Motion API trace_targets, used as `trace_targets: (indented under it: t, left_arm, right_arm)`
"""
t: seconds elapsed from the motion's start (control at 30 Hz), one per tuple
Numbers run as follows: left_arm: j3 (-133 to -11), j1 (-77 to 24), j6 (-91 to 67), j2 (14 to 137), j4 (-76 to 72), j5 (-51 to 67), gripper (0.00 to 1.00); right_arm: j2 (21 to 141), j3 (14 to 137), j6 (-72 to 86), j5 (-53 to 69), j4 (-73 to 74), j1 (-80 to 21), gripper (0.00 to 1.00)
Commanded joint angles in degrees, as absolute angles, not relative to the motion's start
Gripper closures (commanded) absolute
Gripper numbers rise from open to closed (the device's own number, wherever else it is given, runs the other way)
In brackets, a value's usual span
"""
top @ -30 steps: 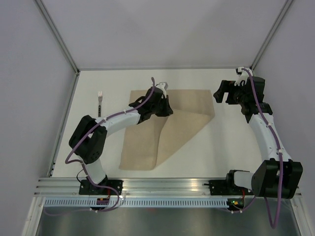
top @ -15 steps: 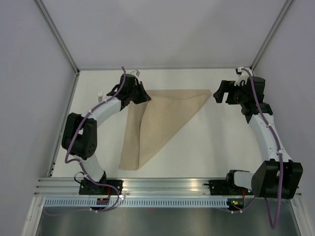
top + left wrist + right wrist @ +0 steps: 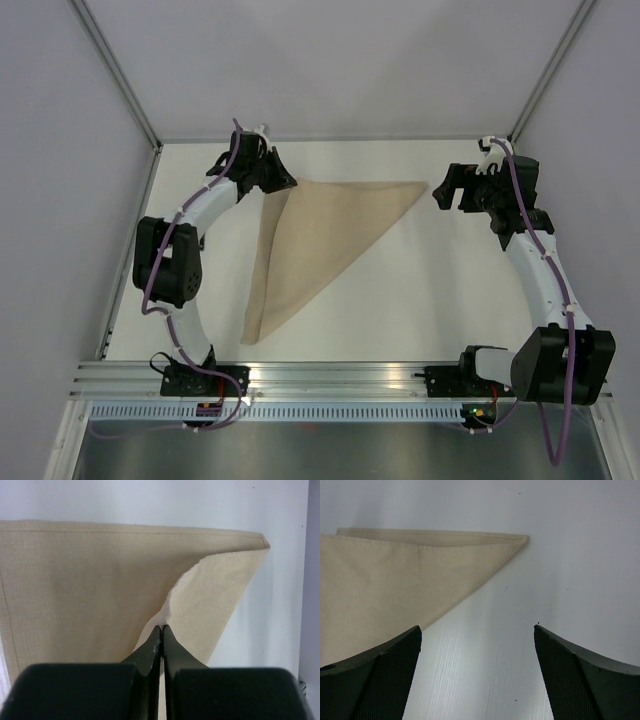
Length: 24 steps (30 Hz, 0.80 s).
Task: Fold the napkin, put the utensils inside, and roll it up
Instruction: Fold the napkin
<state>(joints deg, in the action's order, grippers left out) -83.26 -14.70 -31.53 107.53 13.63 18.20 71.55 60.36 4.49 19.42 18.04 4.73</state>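
The beige napkin lies folded over into a triangle, with one long edge along the far side and a point toward the near left. My left gripper is at its far left corner, shut on a corner of the cloth, which shows pinched between the fingertips in the left wrist view above the lower layer of the napkin. My right gripper is open and empty just right of the napkin's far right corner, over bare table. The dark handle of a fork shows beside my left arm.
The white table has raised edges at the far side and left, with metal frame posts at the far corners. An aluminium rail runs along the near edge by the arm bases.
My left gripper has carried the napkin corner from the middle of the cloth to the far left, closing the fold into a triangle. The right arm has not moved.
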Motion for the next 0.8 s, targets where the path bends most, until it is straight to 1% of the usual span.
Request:
trace_targets:
  t: [0.0, 0.23, 0.77]
  left_arm:
    - [-88.2, -13.5, -29.3, 109.6, 16.3, 21.5, 0.98]
    - [-92.2, -12.7, -28.9, 113.6, 17.6, 22.3, 0.98]
    - [-97.7, -10.5, -28.7, 117.7, 19.3, 23.7, 0.98]
  right_arm:
    - [70.3, 61.7, 4.1, 19.3, 18.0, 4.8, 0.02]
    - [70.7, 61.7, 4.0, 19.1, 18.0, 4.8, 0.02]
    - [71.2, 61.8, 3.9, 19.0, 18.0, 4.8, 0.02]
